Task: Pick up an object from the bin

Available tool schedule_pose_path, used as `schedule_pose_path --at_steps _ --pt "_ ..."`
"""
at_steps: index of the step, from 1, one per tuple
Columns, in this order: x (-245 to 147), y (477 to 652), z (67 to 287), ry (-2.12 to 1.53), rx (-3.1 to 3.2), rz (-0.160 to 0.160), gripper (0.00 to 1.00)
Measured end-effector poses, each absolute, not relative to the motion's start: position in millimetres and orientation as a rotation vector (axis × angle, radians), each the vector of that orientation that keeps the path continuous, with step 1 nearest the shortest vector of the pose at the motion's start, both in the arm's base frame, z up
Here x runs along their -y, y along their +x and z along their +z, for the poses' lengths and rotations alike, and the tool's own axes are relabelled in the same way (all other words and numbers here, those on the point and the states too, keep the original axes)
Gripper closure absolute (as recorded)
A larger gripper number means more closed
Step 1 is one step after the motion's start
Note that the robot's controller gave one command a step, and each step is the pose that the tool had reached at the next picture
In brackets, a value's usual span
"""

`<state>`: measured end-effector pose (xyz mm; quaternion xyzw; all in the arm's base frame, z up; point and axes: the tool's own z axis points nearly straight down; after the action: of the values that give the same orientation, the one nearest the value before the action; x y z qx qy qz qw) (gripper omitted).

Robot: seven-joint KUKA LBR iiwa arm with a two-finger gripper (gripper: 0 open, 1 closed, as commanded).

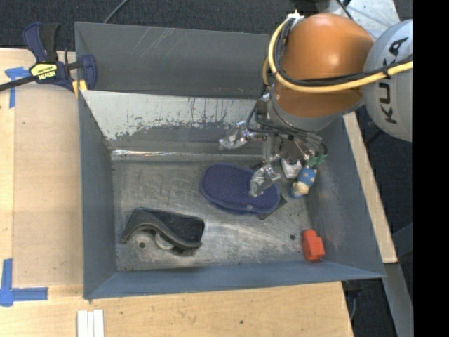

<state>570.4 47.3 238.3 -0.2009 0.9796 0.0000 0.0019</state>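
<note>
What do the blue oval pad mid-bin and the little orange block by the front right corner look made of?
The blue oval pad is probably fabric or foam: matte, with a dotted, woven-looking surface. The orange block is likely hard plastic, going by its even colour and squared edges, though painted wood is possible.

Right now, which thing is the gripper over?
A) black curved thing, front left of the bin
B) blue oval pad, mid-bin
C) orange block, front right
B: the gripper sits over the right end of the blue oval pad, while the black curved thing and the orange block lie apart from it.
</note>
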Motion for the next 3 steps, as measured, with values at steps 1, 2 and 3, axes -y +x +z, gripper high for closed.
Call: schedule_pose_path --at_steps 1,2,3 --pt "-73 597.7 201 -1.061 -2.952 0.001 0.00" --pt "-65 616.7 82 -1.097 -2.944 0.001 0.00" --pt "-63 618.0 87 -1.094 -2.944 -0.005 1.00"
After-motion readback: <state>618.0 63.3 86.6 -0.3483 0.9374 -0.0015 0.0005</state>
